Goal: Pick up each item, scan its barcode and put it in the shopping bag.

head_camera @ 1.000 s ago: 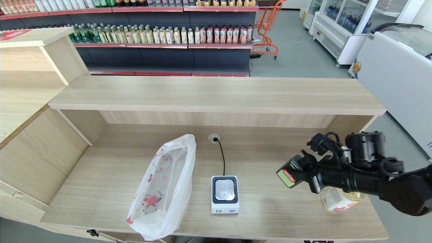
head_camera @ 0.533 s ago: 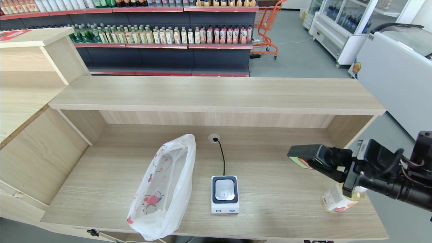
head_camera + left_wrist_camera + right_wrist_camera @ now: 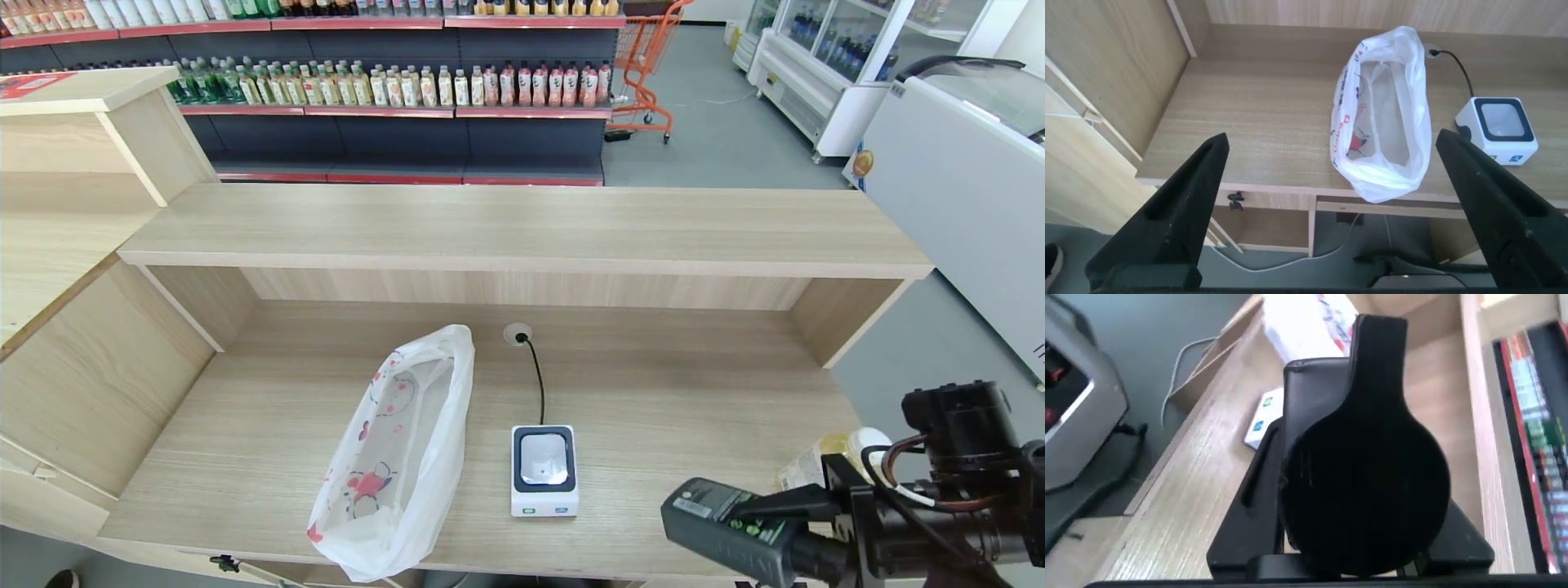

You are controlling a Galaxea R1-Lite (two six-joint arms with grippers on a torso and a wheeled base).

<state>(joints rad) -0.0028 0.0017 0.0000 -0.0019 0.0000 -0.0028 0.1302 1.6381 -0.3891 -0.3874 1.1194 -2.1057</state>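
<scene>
A white plastic shopping bag lies open on the wooden counter, left of a white barcode scanner. A bottle of yellowish liquid with a white cap rests at the counter's right end, partly hidden by my right arm. My right gripper hangs above the counter's front edge, right of the scanner and just left of the bottle, holding a dark grey box. The left wrist view has my left gripper open, in front of the counter's near edge, with the bag and scanner beyond it.
A black cable runs from the scanner to a hole at the back of the counter. A raised wooden shelf spans the far side, and wooden side walls close in the left end. Store shelves and freezers stand behind.
My right arm has swung up and back, from above the counter's right side to above its front edge. Bag and scanner have not moved.
</scene>
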